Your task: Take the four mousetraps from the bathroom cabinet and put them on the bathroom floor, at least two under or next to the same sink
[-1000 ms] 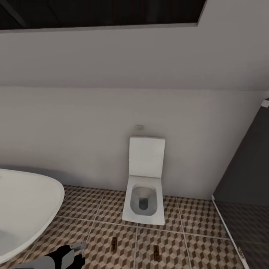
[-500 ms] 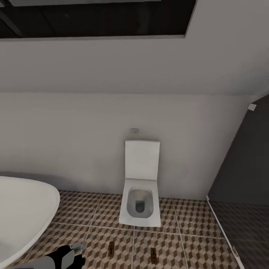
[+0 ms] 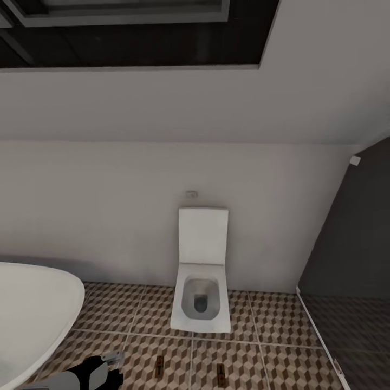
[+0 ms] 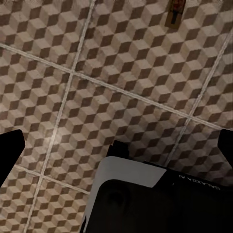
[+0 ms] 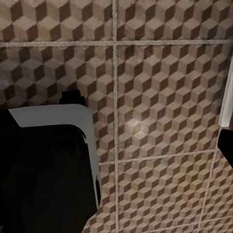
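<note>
Two small dark-brown traps (image 3: 160, 366) (image 3: 220, 371) lie flat on floor (image 3: 281, 330), long axes toward toilet (image 3: 200, 303). Both grippers' jaw state cannot be determined.

Left arm (image 3: 89, 375): rounded, glossy black shell with a pale grey band, ending in a small light grey tip. Seen from the left wrist camera, a black casing (image 4: 160, 204) with a white panel at its upper edge, rounded corners, faint grey lettering along one side; two dark fingers (image 4: 9, 153) at the borders. Seen from the right wrist camera, a matching black housing (image 5: 46, 170) edged by a curved white plate, plus a dark finger (image 5: 227, 145) at one border.
</note>
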### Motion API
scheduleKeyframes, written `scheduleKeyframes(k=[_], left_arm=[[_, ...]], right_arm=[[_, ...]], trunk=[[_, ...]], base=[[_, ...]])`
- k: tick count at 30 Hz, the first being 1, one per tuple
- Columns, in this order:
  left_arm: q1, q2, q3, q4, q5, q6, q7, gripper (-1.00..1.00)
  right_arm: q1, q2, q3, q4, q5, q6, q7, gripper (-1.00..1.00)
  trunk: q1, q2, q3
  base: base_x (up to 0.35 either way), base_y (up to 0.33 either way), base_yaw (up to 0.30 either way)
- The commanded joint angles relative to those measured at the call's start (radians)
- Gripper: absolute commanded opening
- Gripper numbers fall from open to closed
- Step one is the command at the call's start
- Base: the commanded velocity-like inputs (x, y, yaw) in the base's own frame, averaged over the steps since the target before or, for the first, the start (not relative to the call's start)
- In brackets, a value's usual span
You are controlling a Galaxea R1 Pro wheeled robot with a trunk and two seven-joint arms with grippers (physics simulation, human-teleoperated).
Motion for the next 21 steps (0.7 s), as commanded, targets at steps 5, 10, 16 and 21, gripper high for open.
scheduleKeyframes(k=[5,10,16,21], left_arm=[[-0.001,0.0,0.002,0.001,0.006,0.001,0.003,1.0],[-0.001,0.0,0.002,0.001,0.006,0.001,0.003,1.0],[-0.001,-0.002,0.002,0.001,0.006,0.001,0.003,1.0],[-0.001,-0.004,0.002,0.001,0.006,0.001,0.003,1.0]], right_arm=[[-0.001,0.0,0.008,0.0,-0.008,0.004,-0.002,1.0],[-0.001,0.0,0.008,0.0,-0.008,0.004,-0.002,1.0],[-0.001,0.0,0.009,0.0,-0.007,0.004,-0.002,1.0],[-0.001,0.0,0.01,0.0,-0.005,0.004,-0.002,1.0]], trunk=[[-0.019,0.034,0.022],[-0.038,0.069,0.045],[-0.061,0.111,0.073],[-0.08,0.146,0.096]], base=[[0.0,0.0,-0.007],[0.0,0.0,-0.003],[0.0,0.0,0.0],[0.0,0.0,0.0]])
